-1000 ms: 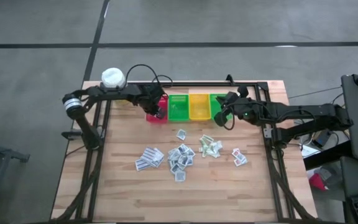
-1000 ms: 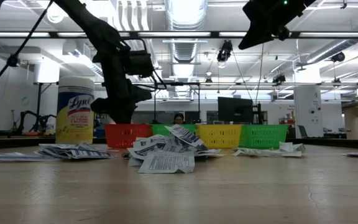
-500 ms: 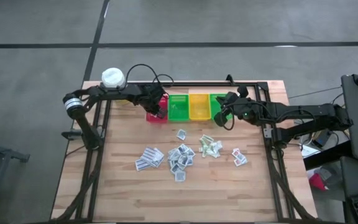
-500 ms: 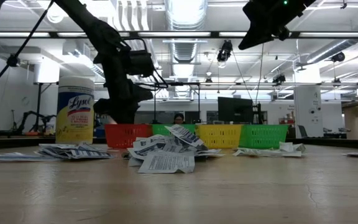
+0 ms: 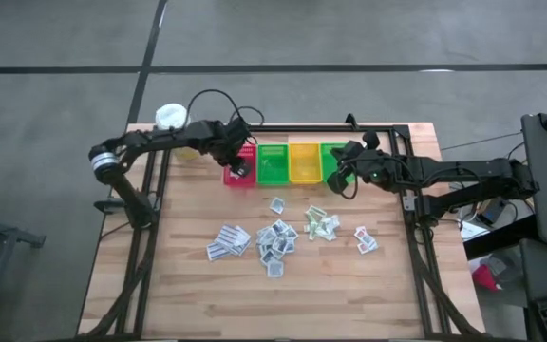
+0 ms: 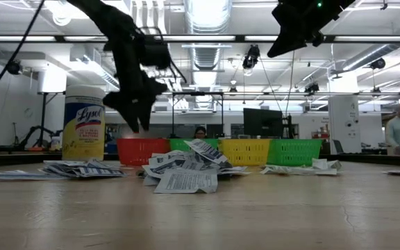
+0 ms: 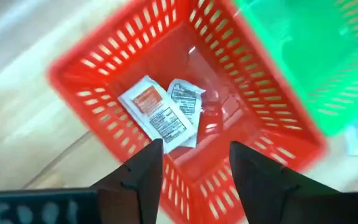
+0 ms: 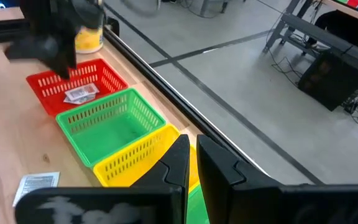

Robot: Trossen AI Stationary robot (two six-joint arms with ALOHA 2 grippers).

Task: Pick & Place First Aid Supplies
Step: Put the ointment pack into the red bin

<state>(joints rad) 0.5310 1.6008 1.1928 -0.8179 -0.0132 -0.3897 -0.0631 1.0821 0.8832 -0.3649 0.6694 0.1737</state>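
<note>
The left gripper now stands with fingers partly open above the red bin, having risen since a moment ago; two white packets lie inside, so that drop looks done. The remaining sachets lie scattered at six o'clock of the bins. The right gripper waits pinched shut over the green bin

Robotics lab, exposed ceiling ducts, monitors, concrete floor
</note>
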